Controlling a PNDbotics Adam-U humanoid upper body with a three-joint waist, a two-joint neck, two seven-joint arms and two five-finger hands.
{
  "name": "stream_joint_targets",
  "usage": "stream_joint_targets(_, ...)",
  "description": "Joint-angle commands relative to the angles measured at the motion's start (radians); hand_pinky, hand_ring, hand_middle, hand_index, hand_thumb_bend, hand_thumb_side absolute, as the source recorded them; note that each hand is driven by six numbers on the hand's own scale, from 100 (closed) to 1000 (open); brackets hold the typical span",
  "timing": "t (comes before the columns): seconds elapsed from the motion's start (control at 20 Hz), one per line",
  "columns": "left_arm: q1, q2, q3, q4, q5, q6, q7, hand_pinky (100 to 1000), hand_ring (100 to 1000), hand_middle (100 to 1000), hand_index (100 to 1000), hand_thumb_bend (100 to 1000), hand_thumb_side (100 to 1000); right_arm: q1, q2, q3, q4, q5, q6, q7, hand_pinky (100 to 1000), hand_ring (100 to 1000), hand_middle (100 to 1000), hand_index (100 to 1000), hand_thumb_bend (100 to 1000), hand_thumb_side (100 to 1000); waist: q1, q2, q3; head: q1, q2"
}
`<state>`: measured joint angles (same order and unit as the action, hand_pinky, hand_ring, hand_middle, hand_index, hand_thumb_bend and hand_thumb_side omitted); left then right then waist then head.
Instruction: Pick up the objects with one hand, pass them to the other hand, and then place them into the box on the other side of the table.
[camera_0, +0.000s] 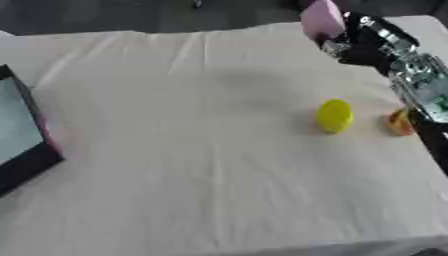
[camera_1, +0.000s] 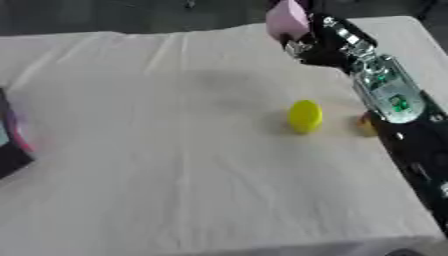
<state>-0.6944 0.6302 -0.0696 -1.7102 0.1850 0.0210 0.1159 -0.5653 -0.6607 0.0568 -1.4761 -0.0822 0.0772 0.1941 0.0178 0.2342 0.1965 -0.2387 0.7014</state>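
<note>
My right hand (camera_1: 317, 44) is raised over the far right part of the table, shut on a pale pink block (camera_1: 287, 21) that sticks up from its fingers. A yellow rounded object (camera_0: 334, 115) lies on the white cloth right of the middle. A small orange object (camera_0: 400, 122) sits just right of it, partly hidden by my right forearm (camera_1: 389, 95). The box (camera_0: 19, 131), dark-walled with a pale inside and a pink edge, stands at the left edge of the table. My left hand shows in neither view.
A white cloth (camera_0: 192, 150) covers the whole table, with its front edge near the bottom of the view. Dark floor lies beyond the far edge.
</note>
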Motion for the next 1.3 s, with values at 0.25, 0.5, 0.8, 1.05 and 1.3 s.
stream_joint_targets(0.25,-0.098,0.104,-0.083,0.011,-0.054,0.086,-0.130,859,879,891,867,377,535,-0.032,0.008,0.051,-0.056,0.003,-0.016,0.019,912,812,487,524,100,275,0.003,-0.033,0.008,-0.007,0.016)
stream_joint_targets(0.5,-0.167,0.136,-0.173,0.041,-0.099,0.154,-0.230,856,875,886,867,397,553,-0.042,0.027,0.091,-0.067,0.017,-0.029,0.018,911,812,487,525,100,257,0.009,-0.034,0.020,-0.015,0.023)
stream_joint_targets(0.8,-0.244,0.120,-0.264,0.050,-0.149,0.187,-0.341,860,878,890,870,396,579,-0.056,0.051,0.119,-0.058,0.042,-0.028,0.010,911,811,487,524,100,275,0.015,-0.027,0.040,-0.031,0.025)
stream_joint_targets(1.05,-0.299,0.106,-0.338,0.057,-0.176,0.203,-0.410,861,880,893,878,409,592,-0.064,0.076,0.139,-0.047,0.054,-0.027,0.008,911,811,485,522,100,291,0.014,-0.027,0.049,-0.035,0.033)
stream_joint_targets(1.3,-0.350,0.074,-0.415,0.096,-0.209,0.217,-0.469,861,881,892,883,462,557,-0.067,0.096,0.157,-0.046,0.061,-0.027,0.005,911,809,483,520,100,234,0.013,-0.031,0.054,-0.034,0.040)
